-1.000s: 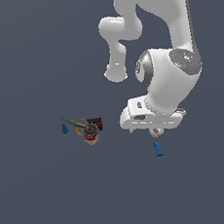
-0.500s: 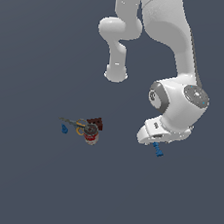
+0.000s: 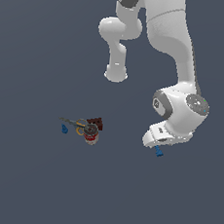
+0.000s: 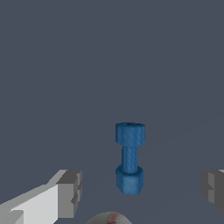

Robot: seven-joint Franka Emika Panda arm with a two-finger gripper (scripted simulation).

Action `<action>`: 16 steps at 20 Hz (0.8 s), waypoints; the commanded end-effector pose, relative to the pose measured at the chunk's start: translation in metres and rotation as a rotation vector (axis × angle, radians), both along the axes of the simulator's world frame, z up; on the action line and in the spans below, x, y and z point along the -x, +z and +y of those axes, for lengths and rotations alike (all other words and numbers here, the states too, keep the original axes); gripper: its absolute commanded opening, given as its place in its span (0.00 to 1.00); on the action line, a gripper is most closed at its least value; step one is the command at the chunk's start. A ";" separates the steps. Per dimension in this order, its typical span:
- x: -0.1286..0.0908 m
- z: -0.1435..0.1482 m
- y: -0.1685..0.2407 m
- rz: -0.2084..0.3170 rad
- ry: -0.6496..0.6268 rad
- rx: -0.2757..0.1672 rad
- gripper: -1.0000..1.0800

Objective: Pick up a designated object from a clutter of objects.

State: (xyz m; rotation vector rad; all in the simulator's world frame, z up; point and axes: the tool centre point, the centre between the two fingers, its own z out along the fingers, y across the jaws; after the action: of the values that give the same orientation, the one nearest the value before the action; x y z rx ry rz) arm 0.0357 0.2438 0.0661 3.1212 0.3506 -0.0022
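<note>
The bright-blue elongated bolt-like piece [image 4: 129,157], knurled and wider at one end, lies flat on the plain grey floor [image 3: 38,184], close beside a baseball and well apart from the rest of the clutter. In the exterior view it shows at about 7 o'clock from the white arm's wrist, just under the gripper [image 3: 155,144], with other items bunched well off toward 9 o'clock: a red-and-white can [image 3: 91,137], a dark maroon block [image 3: 96,123] behind it, a yellow-handled scissors-like tool [image 3: 76,125] and a smaller blue wedge-like piece [image 3: 64,128].

In the wrist view, the gripper [image 4: 142,187] stands wide apart and holds nothing; 1 grey finger pad [image 4: 70,193] sits at 8 o'clock of the piece and the other at 4 o'clock, so the shaft lies between them. That straddle reads as deliberate: closing across the narrow shaft should give the surest hold.

A white, red-stitched baseball [image 4: 109,218] peeks in at 6 o'clock, near the piece's hexagonal end. I judge the descent not yet finished.
</note>
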 end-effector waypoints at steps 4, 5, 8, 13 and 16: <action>0.000 0.000 -0.003 0.000 0.000 0.000 0.96; 0.000 0.000 -0.006 0.000 0.000 0.000 0.96; 0.000 0.000 -0.017 0.000 0.000 0.000 0.96; 0.001 0.001 -0.042 -0.001 0.000 0.000 0.96; 0.001 0.001 -0.049 -0.001 0.000 -0.001 0.96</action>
State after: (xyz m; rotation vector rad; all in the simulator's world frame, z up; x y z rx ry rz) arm 0.0344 0.2443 0.0206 3.1213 0.3513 -0.0027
